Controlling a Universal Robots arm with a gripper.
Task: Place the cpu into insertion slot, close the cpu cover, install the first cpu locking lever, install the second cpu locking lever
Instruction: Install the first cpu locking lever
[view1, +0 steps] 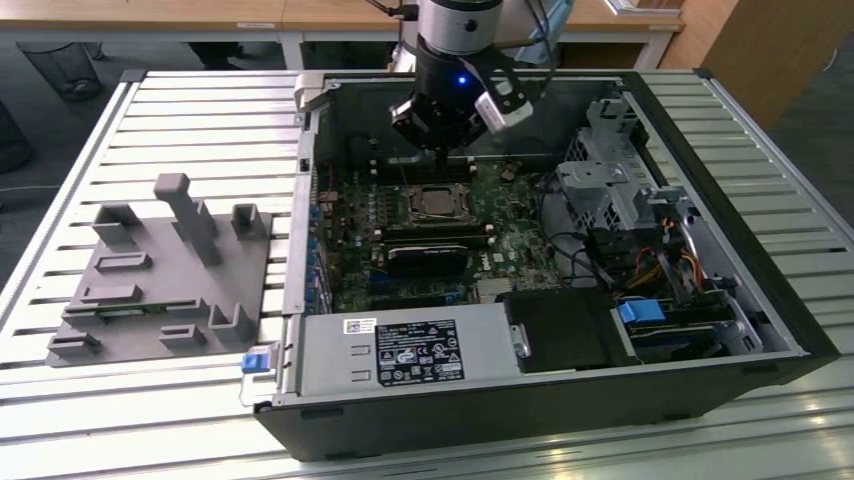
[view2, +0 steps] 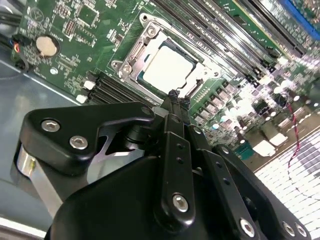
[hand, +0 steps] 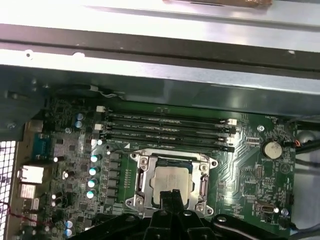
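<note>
The cpu, a square chip with a pale metal face, sits in the insertion slot on the green motherboard. Of the slot, a dark edge shows beside the chip. The silver cpu cover lies flat around the chip, which shows through its window. My gripper hangs just above one edge of the cover, fingers shut together with nothing between them. In the exterior view my gripper stands over the far side of the socket. I cannot tell how the locking levers stand.
Long black memory slots run beside the socket, and a black heatsink block lies on its near side. A metal drive cage and cables fill the case's right. The power supply sits in front. A grey fixture rests outside the case.
</note>
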